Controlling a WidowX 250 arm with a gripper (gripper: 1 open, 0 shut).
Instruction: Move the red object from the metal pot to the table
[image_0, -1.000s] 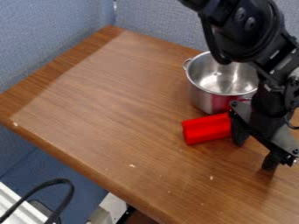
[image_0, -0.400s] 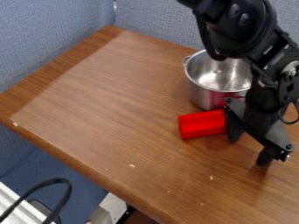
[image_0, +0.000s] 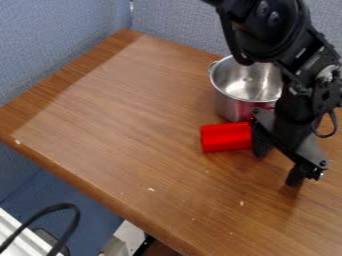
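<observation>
Change: the red object (image_0: 227, 137) lies a little further left on the desk (image_0: 120, 120) than a second ago, and the gripper (image_0: 283, 160) beside it has shifted left with it.
Red object: one small block, bright matte red, oblong with flat ends, lying on its side on the wood, outside the pot and just in front of its wall.
Metal pot: one round steel pot (image_0: 246, 88), shiny silver, straight walls, pale reflective inside; nothing red shows in it. It stands on the far right part of the desk, behind the red object.
Desk: one broad brown wooden top, grain running along its length, with a lighter rounded edge at the near side.
Gripper: one black, angular, matte unit on a black arm (image_0: 274, 35), pointing steeply down, just right of the red object, touching or nearly touching its right end.
Fingers: spread wide apart, one near the block (image_0: 263, 146), one lower right (image_0: 305, 174); they clasp nothing.
Wall: blue fabric-textured panels (image_0: 60, 35) behind the desk.
Cable: one black cord (image_0: 47, 225) looping below the near desk edge.
</observation>
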